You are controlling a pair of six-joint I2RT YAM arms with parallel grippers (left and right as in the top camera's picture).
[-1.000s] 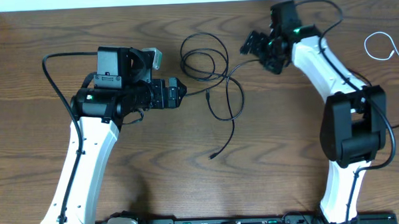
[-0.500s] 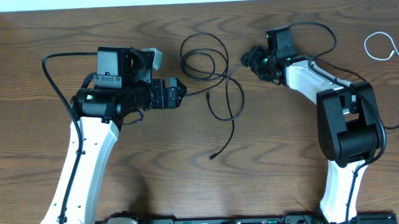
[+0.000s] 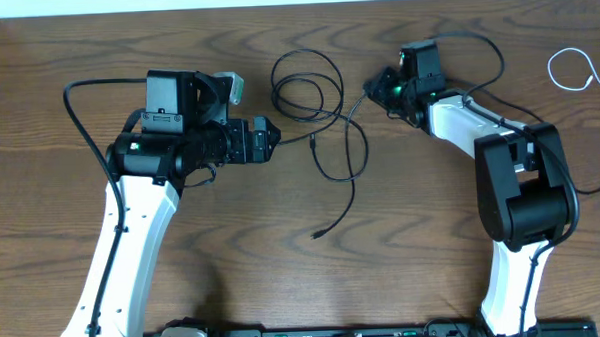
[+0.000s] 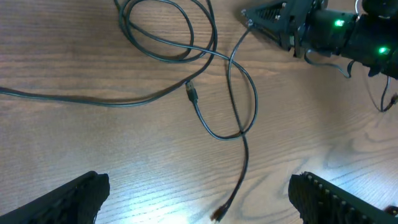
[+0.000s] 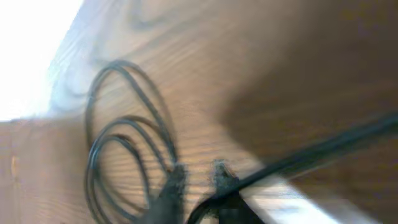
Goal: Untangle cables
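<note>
Thin glossy black cable lies in loose loops on the grained brown wooden table. Right gripper: fingers pressed together, pinching one strand. Left gripper: fingers spread wide, empty.

no legible text anywhere, seemingly

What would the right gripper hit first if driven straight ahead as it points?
The coil: it lies next in line past the right gripper, which is shut on the cable. Height is unclear; it could pass over.
</note>
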